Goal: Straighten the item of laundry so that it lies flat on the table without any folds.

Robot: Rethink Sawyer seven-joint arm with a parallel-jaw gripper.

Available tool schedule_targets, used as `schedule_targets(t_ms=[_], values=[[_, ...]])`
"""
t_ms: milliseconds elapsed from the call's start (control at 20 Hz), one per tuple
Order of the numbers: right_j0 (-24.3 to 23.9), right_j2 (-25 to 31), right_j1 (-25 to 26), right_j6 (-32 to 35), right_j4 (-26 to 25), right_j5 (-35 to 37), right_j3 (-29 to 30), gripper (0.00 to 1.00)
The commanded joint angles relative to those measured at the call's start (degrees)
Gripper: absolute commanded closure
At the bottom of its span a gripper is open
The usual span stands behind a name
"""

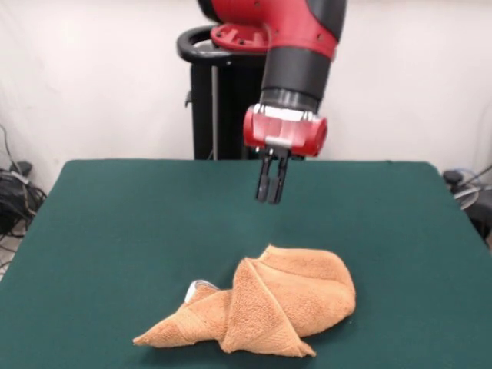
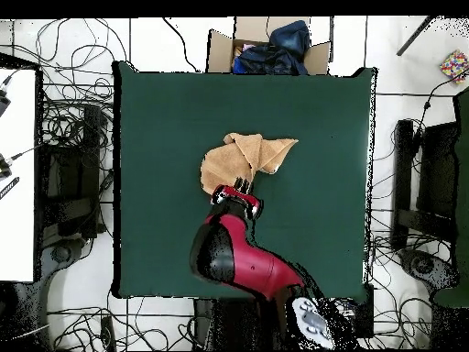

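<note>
The orange-tan towel lies crumpled on the dark green table, near its middle. It is twisted, with overlapping triangular folds and a pointed end at the left. A small white tag peeks out at its left side. My gripper hangs above the table behind the towel, clear of it, with its fingers close together and nothing between them. In the overhead view the towel lies near the middle of the table. The red arm reaches to its near edge, and the fingers are in view.
The black pedestal stands behind the table's far edge. In the overhead view a cardboard box with dark blue cloth sits just past the table's top edge. Cables lie on the floor around the table.
</note>
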Motion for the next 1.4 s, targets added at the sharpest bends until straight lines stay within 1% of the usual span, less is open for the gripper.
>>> schedule_targets(t_ms=[50, 200, 350, 450, 550, 650, 750, 850, 950, 1000, 1250, 1400], values=[[1.0, -1.4, -9.3, 14.0, 3.7, 10.3, 7.4, 1.0], [0.1, -1.5, -12.3, 14.5, 2.9, 12.1, 9.8, 1.0], [-0.8, -1.3, -14.1, 14.2, 2.7, 14.3, 10.6, 1.0], [-1.0, -1.0, -12.7, 14.5, 2.1, 11.9, 9.8, 1.0], [-2.4, 1.3, -7.9, 16.4, 0.3, 6.5, 8.5, 1.0], [-2.4, 1.7, -3.3, 17.5, -1.4, -0.4, 6.9, 1.0], [-1.2, 0.7, -0.8, 17.3, -0.7, -2.9, 6.3, 1.0], [-0.6, 0.3, -0.3, 16.2, -0.3, -3.2, 6.1, 1.0], [-1.7, 1.3, 0.2, 15.8, -1.3, -3.0, 6.0, 1.0], [-2.5, 2.1, 0.8, 15.9, -2.2, -4.4, 6.0, 0.0], [-3.3, 3.0, 2.6, 17.0, -3.9, -7.8, 5.4, 0.0], [-2.2, 2.5, 4.8, 18.4, -2.6, -11.2, 4.7, 0.0]])
